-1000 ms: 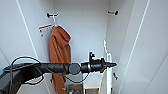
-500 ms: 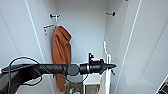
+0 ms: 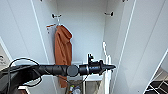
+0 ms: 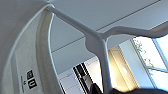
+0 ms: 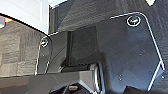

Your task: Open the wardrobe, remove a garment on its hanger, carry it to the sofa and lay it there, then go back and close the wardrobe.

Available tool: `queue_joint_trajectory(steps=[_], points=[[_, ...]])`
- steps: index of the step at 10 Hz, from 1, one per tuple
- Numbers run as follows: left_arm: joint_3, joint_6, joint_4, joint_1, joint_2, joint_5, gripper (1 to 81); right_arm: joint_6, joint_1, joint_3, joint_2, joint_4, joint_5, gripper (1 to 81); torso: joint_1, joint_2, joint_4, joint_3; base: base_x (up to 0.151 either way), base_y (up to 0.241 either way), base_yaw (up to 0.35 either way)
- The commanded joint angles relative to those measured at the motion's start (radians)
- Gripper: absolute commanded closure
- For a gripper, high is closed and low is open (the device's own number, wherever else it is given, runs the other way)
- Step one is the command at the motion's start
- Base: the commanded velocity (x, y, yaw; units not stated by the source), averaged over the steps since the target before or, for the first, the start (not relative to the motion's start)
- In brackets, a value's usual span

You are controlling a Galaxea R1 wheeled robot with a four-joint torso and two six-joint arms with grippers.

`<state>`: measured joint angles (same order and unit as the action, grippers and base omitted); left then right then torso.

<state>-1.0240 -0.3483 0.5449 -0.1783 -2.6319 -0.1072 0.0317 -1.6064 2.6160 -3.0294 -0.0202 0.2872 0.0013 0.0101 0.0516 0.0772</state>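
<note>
Left pincer (image 3: 108, 67) is seen at the end of a dark arm that is stretched out level from the left, in front of the open wardrobe (image 3: 85, 30). It is clamped on the hanger. It is seen over the right side of the interior, and a narrow white shape, the garment on its hanger, is held edge-on in it.

From the left wrist camera, the hanger (image 4: 96, 45) is seen from below and very near. Its thin white arms are spread apart, and one of them is run down toward the dark pincer parts at the edge of the picture. White fabric of the garment (image 4: 27, 62), with a small dark label, is draped over one arm of the hanger. The grip is kept on the hanger and not the cloth, so that the shirt can be carried without being crumpled.

A rust-orange hooded garment (image 3: 63, 55) is hung from a bracket on the far left, well apart from the pincer.
</note>
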Motion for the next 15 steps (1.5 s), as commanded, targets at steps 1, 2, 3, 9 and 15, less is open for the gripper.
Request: queue_joint_trajectory(steps=[1,2,3,9,15], points=[[0.030,0.009,-0.039,0.167,0.001,-0.019,81.1,0.002,0.033,-0.007,-0.004,-0.001,-0.048,1.0,0.000,0.000,0.000,0.000,-0.123,0.000,0.000],[0.030,0.009,-0.039,0.167,0.001,-0.019,81.1,0.002,0.035,-0.007,-0.004,-0.001,-0.048,1.0,0.000,0.000,0.000,0.000,-0.123,0.000,0.000],[0.032,0.011,-0.040,0.165,0.001,-0.019,81.1,0.002,0.035,-0.007,-0.004,-0.001,-0.048,1.0,0.000,0.000,0.000,0.000,-0.123,0.000,0.000],[0.044,0.009,-0.052,0.147,0.019,-0.017,81.1,0.004,0.035,-0.005,-0.004,0.000,-0.048,1.0,0.000,0.000,0.000,0.000,-0.127,0.000,0.000],[0.064,0.011,-0.054,0.142,0.041,-0.011,81.1,0.004,0.035,-0.005,-0.005,0.000,-0.048,1.0,0.000,0.000,0.000,0.000,-0.114,0.000,0.000]])
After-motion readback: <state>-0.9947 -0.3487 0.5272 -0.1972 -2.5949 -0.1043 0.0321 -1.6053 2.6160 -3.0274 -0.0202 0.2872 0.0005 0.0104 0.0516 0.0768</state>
